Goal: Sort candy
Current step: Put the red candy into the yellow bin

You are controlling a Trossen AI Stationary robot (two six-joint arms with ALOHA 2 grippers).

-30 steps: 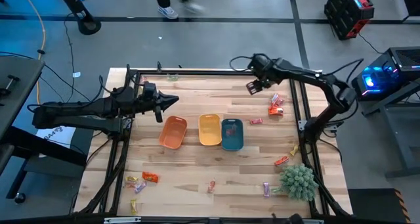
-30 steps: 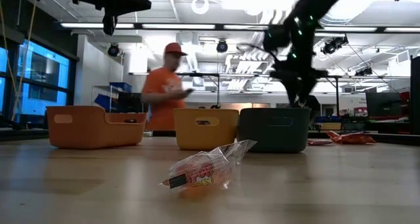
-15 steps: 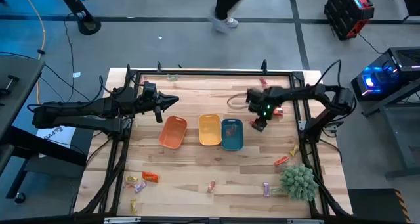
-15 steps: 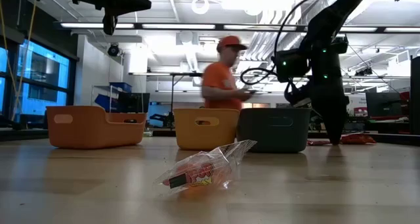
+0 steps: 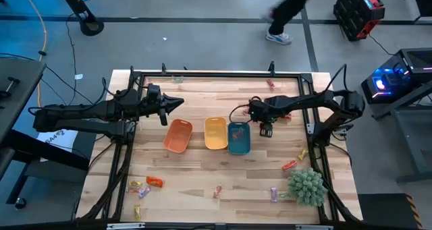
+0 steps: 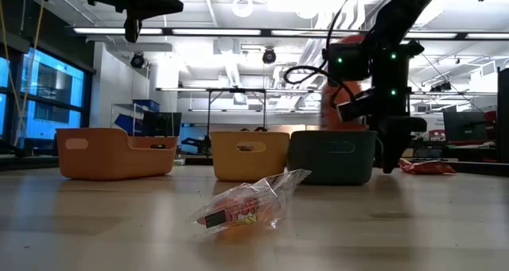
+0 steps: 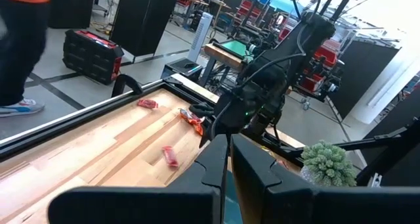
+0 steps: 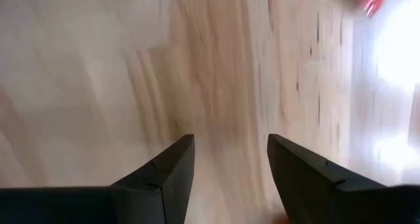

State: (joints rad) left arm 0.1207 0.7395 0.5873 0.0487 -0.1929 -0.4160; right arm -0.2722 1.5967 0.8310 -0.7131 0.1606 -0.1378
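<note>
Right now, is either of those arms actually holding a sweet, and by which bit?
No. The right gripper is open with only bare table between its fingers. The left gripper is closed on nothing, hovering beyond the orange tray.

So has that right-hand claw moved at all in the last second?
Yes. In the high view the right gripper has come from the far part of the table almost straight toward the near side, and now hangs open just beside the teal tray.

Bright ceiling lights, motion blur across the right wrist view, white glare at one edge.
</note>
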